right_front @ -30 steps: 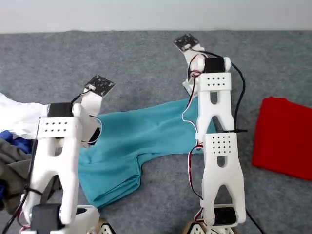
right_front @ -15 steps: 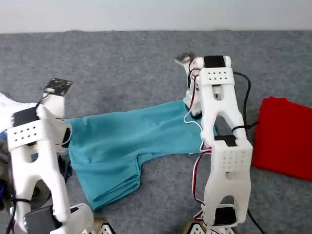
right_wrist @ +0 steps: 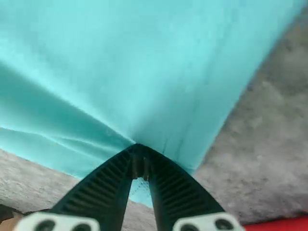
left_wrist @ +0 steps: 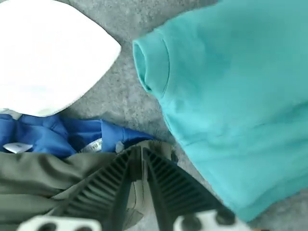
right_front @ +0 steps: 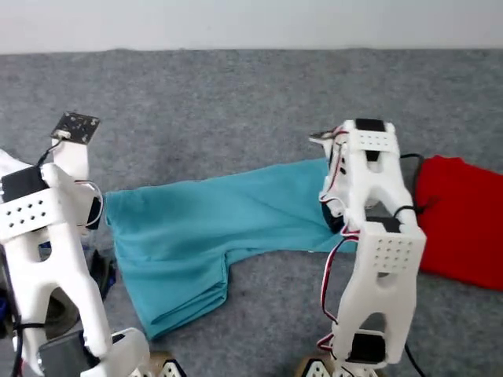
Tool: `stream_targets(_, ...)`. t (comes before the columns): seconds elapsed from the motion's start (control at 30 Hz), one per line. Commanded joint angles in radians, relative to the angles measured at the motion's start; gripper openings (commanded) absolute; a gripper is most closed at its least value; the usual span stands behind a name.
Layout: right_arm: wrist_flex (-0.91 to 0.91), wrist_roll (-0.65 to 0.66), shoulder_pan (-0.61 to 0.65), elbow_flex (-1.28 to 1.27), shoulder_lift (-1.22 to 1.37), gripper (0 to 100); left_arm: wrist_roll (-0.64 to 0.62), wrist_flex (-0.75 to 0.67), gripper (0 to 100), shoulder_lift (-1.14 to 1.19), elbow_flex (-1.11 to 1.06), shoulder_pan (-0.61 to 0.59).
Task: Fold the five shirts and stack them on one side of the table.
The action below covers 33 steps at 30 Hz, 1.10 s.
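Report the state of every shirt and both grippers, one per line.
teal shirt: spread out on the table, not neatly folded
red shirt: folded, at the table's side
white shirt: loose, unfolded
blue shirt: crumpled, unfolded
olive shirt: crumpled, unfolded
left gripper: shut, over the olive shirt
right gripper: shut on the teal shirt

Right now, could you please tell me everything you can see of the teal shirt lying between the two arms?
The soft teal shirt lies rumpled and only partly spread on the grey carpeted table, stretched sideways between the arms. One hemmed opening, sleeve or neck I cannot tell, faces the white garment with bare table between them. A doubled-over part bunches toward the near edge. The right gripper is shut on its end nearest the folded red shirt, puckering the cloth.
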<state>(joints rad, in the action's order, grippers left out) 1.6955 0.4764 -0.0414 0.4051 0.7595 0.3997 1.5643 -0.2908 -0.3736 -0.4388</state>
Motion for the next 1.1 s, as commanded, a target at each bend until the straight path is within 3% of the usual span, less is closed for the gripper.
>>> stream_targets(0.0,0.045,0.008,-0.038,0.098,-0.022,2.0,0.046,0.035,2,-0.044,0.035,-0.003)
stream_targets(0.33,0.102,-0.058,0.159,0.153,-0.266,2.0,0.048,0.052,2,-0.049,0.039,-0.026)
stream_targets(0.6,0.097,-0.055,0.404,-0.075,-0.467,2.0,0.089,0.061,2,-0.147,0.059,-0.253)
stream_targets(1.07,-0.001,-0.112,0.921,-0.081,-0.298,2.0,0.216,0.012,2,-0.051,0.065,-0.634)
